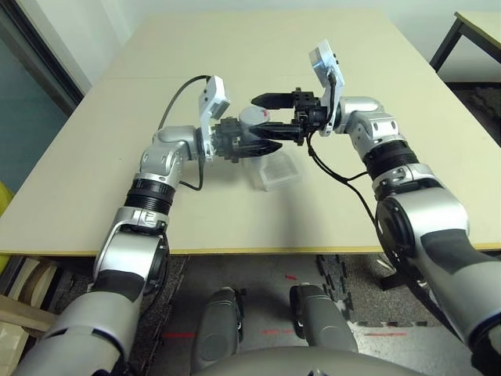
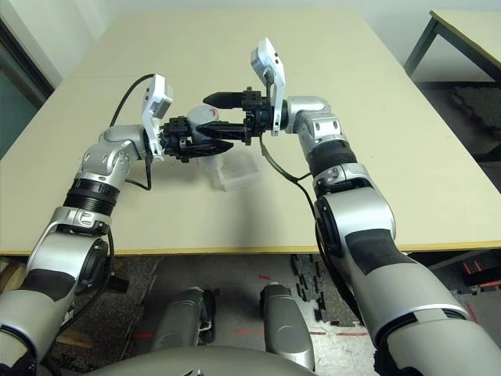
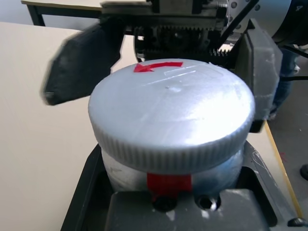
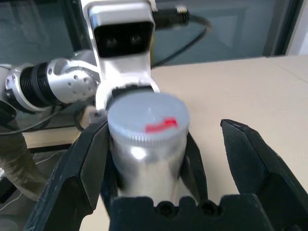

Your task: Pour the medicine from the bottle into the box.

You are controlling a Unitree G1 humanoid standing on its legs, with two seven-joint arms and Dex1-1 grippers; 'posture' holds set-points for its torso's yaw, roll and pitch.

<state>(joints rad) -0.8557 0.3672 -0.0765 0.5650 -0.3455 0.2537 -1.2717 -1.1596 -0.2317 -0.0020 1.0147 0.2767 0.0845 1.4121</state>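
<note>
While the left end effector (image 1: 235,142) clamps the bottle (image 1: 254,124) around its body, holding it upright in the air above the beige counter (image 1: 329,219), the right end effector (image 1: 270,121) faces it with its two black fingers spread apart on either side of the round grey cap (image 3: 172,115), not yet closed on it. The box (image 1: 274,171), clear and shallow, sits on the counter just below. The bottle looks small, light, rigid and smooth-sided, so likely slippery; the ridged cap rim seems the best place to grip for twisting. A red arrow is marked on the cap top; no readable writing shows.
</note>
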